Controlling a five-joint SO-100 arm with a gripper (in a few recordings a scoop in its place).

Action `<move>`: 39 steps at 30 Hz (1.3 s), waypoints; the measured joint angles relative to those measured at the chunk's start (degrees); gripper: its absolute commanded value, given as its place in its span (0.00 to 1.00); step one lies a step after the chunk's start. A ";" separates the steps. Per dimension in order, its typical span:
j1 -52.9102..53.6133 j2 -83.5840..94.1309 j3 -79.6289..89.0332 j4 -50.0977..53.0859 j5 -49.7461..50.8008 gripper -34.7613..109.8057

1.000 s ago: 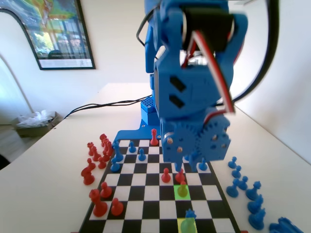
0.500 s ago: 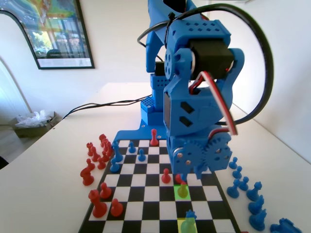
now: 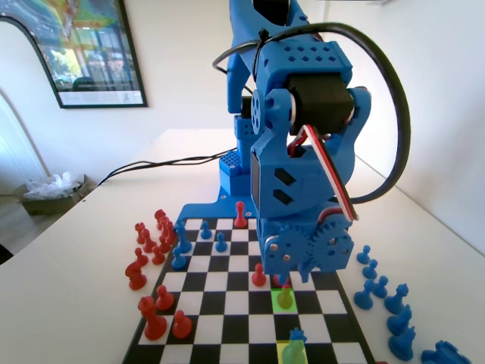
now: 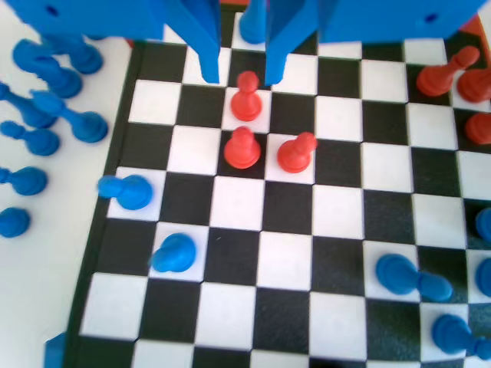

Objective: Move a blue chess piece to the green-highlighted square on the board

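Observation:
The blue chess piece (image 3: 297,334), with a jagged top, stands on the pale yellow-green square at the near edge of the board (image 3: 198,281). In the wrist view the blue chess piece (image 4: 252,23) shows at the top, partly hidden between the jaws. One square further from the fixed camera, the green-highlighted square (image 3: 276,305) holds a pawn (image 3: 285,296), which the wrist view shows as a red pawn (image 4: 246,96). My gripper (image 4: 240,75) is open and low, its jaws apart on either side of that pawn's head. My gripper (image 3: 290,276) hangs just above that square.
Two more red pawns (image 4: 242,147) (image 4: 296,153) stand close behind the gripper. Blue pieces (image 3: 383,296) lie off the board on the right of the fixed view and red pieces (image 3: 151,243) on the left. Blue pawns (image 4: 173,253) stand near the board's edge.
The arm's wrist has dropped in the fixed view, bringing the gripper lower over the green square. No piece has moved.

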 measured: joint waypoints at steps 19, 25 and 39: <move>-0.26 -2.37 1.05 -2.37 0.00 0.31; -0.18 -2.55 1.32 -3.34 0.00 0.31; -0.26 -3.60 1.32 -3.87 0.00 0.31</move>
